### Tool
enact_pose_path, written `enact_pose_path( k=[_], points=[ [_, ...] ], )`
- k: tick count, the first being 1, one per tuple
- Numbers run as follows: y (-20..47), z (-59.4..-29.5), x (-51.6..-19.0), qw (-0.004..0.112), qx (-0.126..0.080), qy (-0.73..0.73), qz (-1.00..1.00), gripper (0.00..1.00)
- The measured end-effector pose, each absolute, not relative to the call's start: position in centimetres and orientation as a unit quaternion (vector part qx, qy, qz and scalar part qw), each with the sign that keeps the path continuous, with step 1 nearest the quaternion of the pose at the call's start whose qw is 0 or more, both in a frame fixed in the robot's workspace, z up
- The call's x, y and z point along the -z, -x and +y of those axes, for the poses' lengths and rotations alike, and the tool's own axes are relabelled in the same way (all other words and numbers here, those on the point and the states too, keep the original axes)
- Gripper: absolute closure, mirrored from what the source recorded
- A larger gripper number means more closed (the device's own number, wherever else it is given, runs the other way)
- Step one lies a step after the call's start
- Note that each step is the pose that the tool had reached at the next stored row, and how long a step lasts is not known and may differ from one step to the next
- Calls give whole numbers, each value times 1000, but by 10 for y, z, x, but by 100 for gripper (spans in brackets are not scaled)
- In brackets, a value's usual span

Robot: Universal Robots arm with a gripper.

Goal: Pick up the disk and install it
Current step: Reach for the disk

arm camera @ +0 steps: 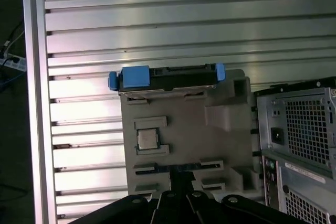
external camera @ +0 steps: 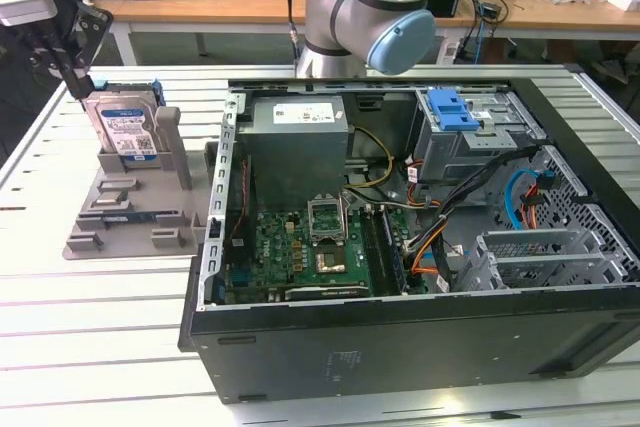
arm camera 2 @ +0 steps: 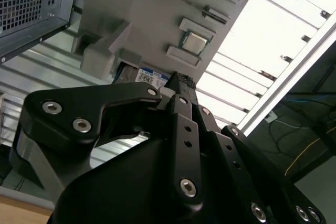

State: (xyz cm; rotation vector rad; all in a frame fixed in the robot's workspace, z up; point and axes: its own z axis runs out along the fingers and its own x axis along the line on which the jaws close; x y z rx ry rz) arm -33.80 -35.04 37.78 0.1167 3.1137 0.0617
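The disk (external camera: 125,122) stands upright on edge in the grey slotted holder (external camera: 130,212) at the exterior view's left, its white-and-blue label facing the camera. In the first wrist view the disk (arm camera: 168,74) shows edge-on, with blue rails at both ends, at the far end of the holder (arm camera: 184,124). My gripper (external camera: 80,87) hangs just above and to the left of the disk, apart from it. Its black fingers look shut with nothing between them. In the second wrist view the gripper (arm camera 2: 181,80) points toward the disk's label (arm camera 2: 147,74).
An open computer case (external camera: 400,347) lies on the slatted aluminium table (external camera: 100,327), to the right of the holder. Inside it stands a grey drive cage (external camera: 470,142) with a blue latch (external camera: 450,107) on top. A processor chip (arm camera: 147,139) rests on the holder. The arm's base (external camera: 370,7) stands behind the case.
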Motion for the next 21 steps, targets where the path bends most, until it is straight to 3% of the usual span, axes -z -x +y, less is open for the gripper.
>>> enact_pose_path(
  k=[21],
  points=[
    [359, -307, -349, 13, -12, -37, 999, 89]
  ],
)
